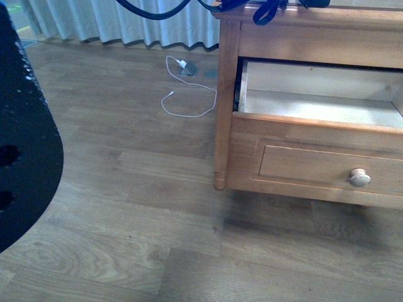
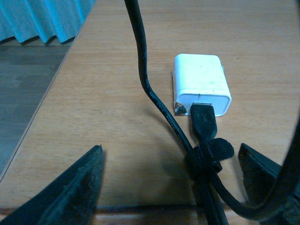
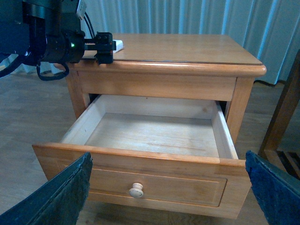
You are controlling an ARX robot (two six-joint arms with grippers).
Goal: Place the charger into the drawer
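My left pincer [image 2: 169, 150] hangs wide open and empty over the surface [image 2: 93, 103]. The charger [image 2: 201, 84] lies dead ahead of it, long axis pointing away, corded end nearest. The right pincer [image 3: 168, 157], likewise open and empty, faces the pulled-out drawer [image 3: 150, 133] below.

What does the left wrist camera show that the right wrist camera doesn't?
Only left wrist: the black cable, strapped, plugged into the charger, between the fingers of the open left hand. Only right wrist: the open, empty drawer, its knob, and the left arm by the tabletop. Both: tabletop, curtain, and the charger, just a white speck in the right wrist view.
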